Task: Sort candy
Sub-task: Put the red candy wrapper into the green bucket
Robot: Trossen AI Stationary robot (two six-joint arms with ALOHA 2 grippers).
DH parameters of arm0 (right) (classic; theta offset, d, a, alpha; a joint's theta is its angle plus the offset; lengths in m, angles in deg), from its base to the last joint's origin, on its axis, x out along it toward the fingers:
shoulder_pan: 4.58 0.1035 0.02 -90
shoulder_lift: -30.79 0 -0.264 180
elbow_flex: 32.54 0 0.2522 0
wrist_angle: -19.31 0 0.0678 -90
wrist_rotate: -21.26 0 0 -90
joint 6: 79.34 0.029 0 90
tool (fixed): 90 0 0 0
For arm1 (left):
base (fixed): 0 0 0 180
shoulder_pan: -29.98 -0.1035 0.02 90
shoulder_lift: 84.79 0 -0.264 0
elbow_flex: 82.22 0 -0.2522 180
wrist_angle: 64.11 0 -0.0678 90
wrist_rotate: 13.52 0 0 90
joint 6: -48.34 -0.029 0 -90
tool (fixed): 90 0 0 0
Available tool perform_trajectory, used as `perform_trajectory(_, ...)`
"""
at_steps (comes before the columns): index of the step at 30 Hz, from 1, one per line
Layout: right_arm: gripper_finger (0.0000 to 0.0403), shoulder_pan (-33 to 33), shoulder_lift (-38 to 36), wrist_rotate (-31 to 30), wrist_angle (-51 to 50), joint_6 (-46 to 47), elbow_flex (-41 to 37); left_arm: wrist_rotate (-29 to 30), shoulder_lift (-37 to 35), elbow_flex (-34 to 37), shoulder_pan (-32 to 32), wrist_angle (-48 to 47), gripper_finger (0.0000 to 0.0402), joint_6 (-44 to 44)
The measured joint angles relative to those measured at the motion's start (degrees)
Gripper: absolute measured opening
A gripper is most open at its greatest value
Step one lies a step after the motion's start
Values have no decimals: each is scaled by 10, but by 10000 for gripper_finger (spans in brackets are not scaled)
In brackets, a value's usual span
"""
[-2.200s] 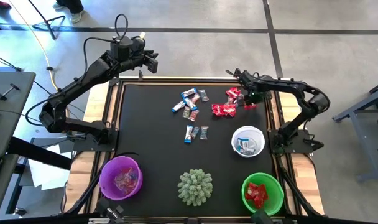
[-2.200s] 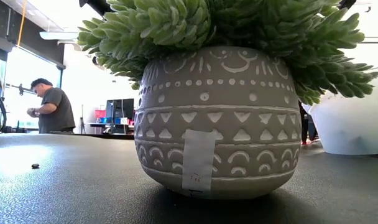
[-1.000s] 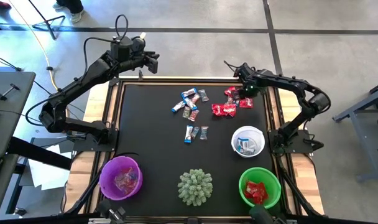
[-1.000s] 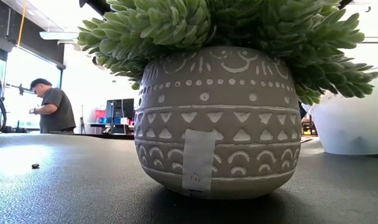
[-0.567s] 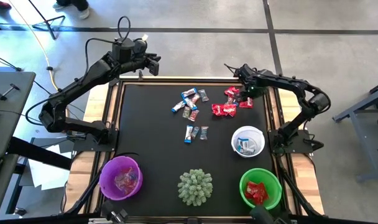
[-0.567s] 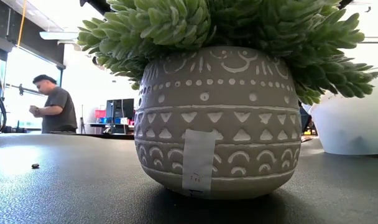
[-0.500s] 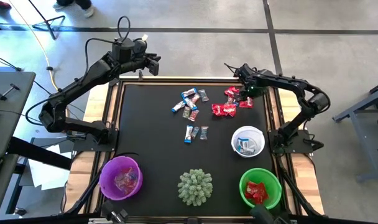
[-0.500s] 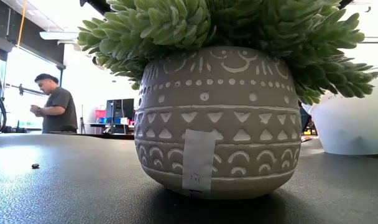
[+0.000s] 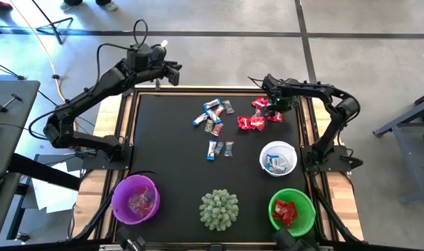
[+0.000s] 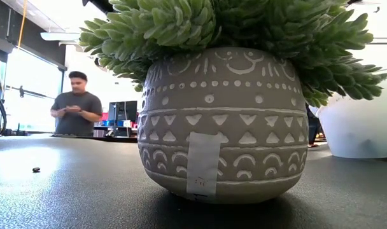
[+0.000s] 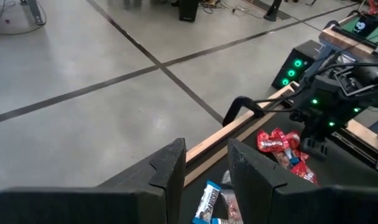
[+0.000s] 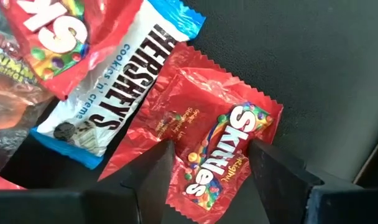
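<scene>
**Right gripper spread over a red candy packet at the far edge of the mat**

High view. Black square table mat (image 9: 170, 160) fills the centre of the frame. Right gripper (image 9: 270, 97) sits in the upper right part of the mat, down among the red wrapped sweets (image 9: 252, 123). Right wrist view: its two dark fingers (image 12: 153, 168) stand wide, one on each side of a red shiny Skittles packet (image 12: 207, 152) lying flat on the mat; neither finger visibly touches it. Just beside that packet lies a blue-and-white Hershey's wrapper (image 12: 117, 93), with another red packet overlapping its far end.

Left gripper (image 9: 174, 71) hangs at the upper left, past the mat's top edge, well apart from any candy. Left wrist view: its fingers (image 11: 170, 171) are parted by a narrow gap with nothing between them.

Loose candy: a blue-and-white and pinkish cluster (image 9: 213, 115) upper centre, and a small group of three mid-mat.

Bowls along the lower part of the frame: purple plastic bowl (image 9: 120, 191) lower left with pinkish sweets inside; white bowl (image 9: 265, 150) right of centre with blue-and-white ones; green bowl (image 9: 305, 203) lower right with red ones. Spiky pale-green plant (image 9: 219, 209) stands between purple and green.

Low view: patterned grey pot (image 10: 219, 121) fills the frame; a person (image 10: 77, 111) stands far off at left.
</scene>
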Motion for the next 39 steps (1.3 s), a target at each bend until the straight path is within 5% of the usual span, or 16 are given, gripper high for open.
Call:
perform_trajectory(6, 177, 2, 0, 5, -4, 26, 0, 0, 0, 0, 4, 0, 106, 0)
perform_trajectory(17, 11, 2, 2, 32, -4, 59, -1, 0, 0, 0, 4, 0, 106, 0)
perform_trajectory(39, 0, 3, -46, 67, -9, 92, -6, 0, 0, 0, 4, 0, 106, -1)
